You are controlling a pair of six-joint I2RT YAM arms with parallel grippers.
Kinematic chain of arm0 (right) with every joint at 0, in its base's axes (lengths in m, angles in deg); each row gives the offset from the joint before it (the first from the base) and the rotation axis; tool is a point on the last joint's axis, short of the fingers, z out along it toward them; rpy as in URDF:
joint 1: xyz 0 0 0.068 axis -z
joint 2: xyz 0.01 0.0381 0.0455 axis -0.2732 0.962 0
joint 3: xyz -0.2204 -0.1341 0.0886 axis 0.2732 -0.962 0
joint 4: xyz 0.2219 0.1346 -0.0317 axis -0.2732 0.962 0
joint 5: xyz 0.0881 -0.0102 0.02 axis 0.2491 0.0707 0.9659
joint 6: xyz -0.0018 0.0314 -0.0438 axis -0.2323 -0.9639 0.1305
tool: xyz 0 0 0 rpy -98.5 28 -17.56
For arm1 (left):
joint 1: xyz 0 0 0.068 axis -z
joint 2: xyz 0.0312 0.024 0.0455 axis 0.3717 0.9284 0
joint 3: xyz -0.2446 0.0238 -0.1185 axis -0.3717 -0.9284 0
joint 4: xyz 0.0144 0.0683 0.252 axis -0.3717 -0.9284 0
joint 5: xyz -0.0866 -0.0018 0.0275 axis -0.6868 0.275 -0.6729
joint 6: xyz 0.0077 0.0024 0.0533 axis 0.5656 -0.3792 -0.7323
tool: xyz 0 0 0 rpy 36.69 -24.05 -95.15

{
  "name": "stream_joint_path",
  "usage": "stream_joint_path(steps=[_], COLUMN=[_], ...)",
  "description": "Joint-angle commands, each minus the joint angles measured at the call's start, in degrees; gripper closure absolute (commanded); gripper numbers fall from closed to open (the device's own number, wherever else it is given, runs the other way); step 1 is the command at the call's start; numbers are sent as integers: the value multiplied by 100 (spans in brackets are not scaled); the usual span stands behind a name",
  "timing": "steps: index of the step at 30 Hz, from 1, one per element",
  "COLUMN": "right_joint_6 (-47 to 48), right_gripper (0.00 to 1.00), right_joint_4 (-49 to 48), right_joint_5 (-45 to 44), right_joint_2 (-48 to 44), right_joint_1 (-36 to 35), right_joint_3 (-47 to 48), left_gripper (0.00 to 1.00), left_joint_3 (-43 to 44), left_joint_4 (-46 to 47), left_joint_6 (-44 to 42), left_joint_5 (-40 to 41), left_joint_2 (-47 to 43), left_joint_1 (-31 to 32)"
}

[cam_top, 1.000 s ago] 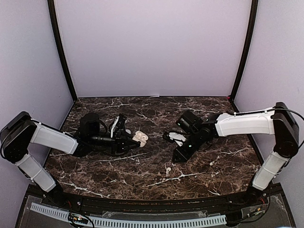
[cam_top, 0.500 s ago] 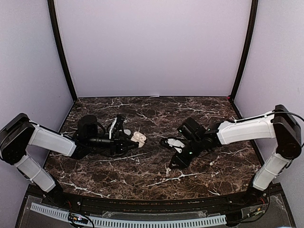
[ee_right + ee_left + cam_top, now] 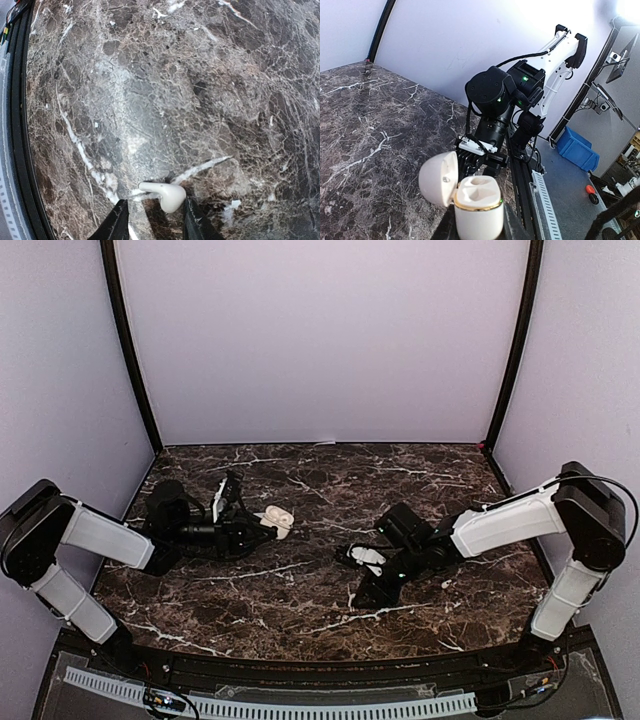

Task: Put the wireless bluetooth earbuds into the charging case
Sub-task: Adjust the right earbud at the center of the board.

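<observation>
A white earbud lies on the dark marble table. My right gripper is open and low over it, one fingertip on each side; the right fingertip is very close to the bud. In the top view the right gripper is right of the table's middle, with the bud at its tips. My left gripper is shut on a cream charging case with a gold rim. Its lid is open and both sockets are empty. The case is held left of centre.
A small white speck lies on the marble right of the right gripper; I cannot tell whether it is a bud. Black corner posts and lavender walls enclose the table. The front rail runs along the near edge.
The right gripper moved down and toward the front left, and now straddles the bud. The left gripper drew back to the left and farther from me with the open case.
</observation>
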Motion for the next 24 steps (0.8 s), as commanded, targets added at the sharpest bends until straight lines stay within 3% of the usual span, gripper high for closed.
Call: stream_joint_path(steps=[1, 7, 16, 24], right_joint_6=[196, 444, 527, 502], right_gripper=[63, 63, 70, 70], right_joint_4=[-180, 199, 541, 694], right_joint_5=[26, -121, 7, 653], right_joint_2=[251, 529, 584, 591], right_joint_1=[-2, -2, -4, 24], right_joint_3=[167, 472, 596, 593], left_gripper=[85, 86, 86, 86], left_joint_3=[24, 62, 91, 103], left_joint_4=[51, -113, -124, -208], left_joint_6=[-47, -159, -150, -158], left_joint_5=[-129, -99, -174, -200], left_joint_2=[-254, -316, -255, -245], left_joint_1=[6, 6, 4, 6])
